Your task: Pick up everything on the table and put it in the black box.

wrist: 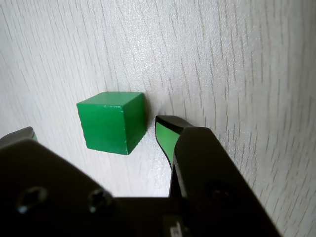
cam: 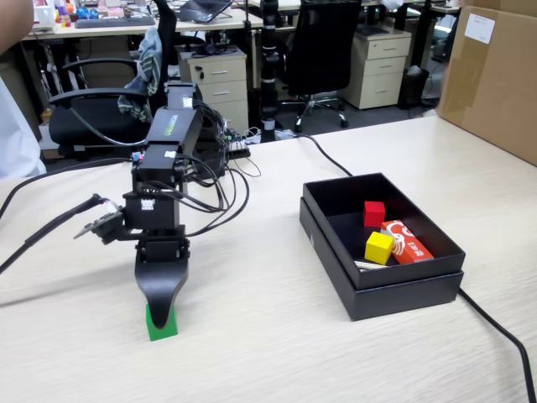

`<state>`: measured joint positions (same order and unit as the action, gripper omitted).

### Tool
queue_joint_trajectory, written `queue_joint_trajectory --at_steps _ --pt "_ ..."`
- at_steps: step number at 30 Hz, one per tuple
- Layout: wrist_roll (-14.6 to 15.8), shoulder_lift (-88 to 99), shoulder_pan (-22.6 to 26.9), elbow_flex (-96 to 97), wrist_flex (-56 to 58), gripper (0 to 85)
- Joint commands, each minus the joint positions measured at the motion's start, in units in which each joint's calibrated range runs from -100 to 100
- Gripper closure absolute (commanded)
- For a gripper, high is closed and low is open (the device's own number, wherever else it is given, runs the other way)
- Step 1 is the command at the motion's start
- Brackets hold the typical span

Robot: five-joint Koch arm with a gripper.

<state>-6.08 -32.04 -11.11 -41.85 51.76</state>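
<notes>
green cube (wrist: 111, 122) sits between end effector (wrist: 94, 131) jaws.

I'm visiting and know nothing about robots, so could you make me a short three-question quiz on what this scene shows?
1. True or false: the green cube is already inside the black box.
2. Which cubes lie in the box? A) red and yellow B) blue and white C) none
3. In the wrist view, where does the green cube sit relative to the hand?

Key:
1. False; it rests on the table.
2. A: the red cube and the yellow cube.
3. Between the hand's two open fingers, ungripped.
</notes>
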Motion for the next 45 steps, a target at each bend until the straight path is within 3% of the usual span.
queue_joint_trajectory --at_steps 1,9,14,19,23,29,33,36,41,42,45 --pt "-0.63 0.43 -0.15 -4.66 -0.06 39.1" --pt "-0.68 0.08 -0.49 -4.57 -0.06 46.0" --pt "-0.68 0.08 -0.83 -4.2 -0.06 57.5" --pt "-0.83 0.2 -0.98 -4.11 0.12 57.6" --pt "-0.78 0.2 -0.98 -4.11 0.38 66.9" --pt "-0.63 0.43 -0.83 -3.84 1.24 69.6" --pt "-0.2 0.89 -0.78 -3.66 1.59 82.1" --pt "0.2 2.38 -0.68 -3.39 2.54 83.3" --pt "2.54 21.54 1.51 2.51 7.37 84.6" --pt "3.76 33.7 3.66 7.22 7.37 84.6" --pt "4.93 46.67 6.84 12.03 7.46 84.6"
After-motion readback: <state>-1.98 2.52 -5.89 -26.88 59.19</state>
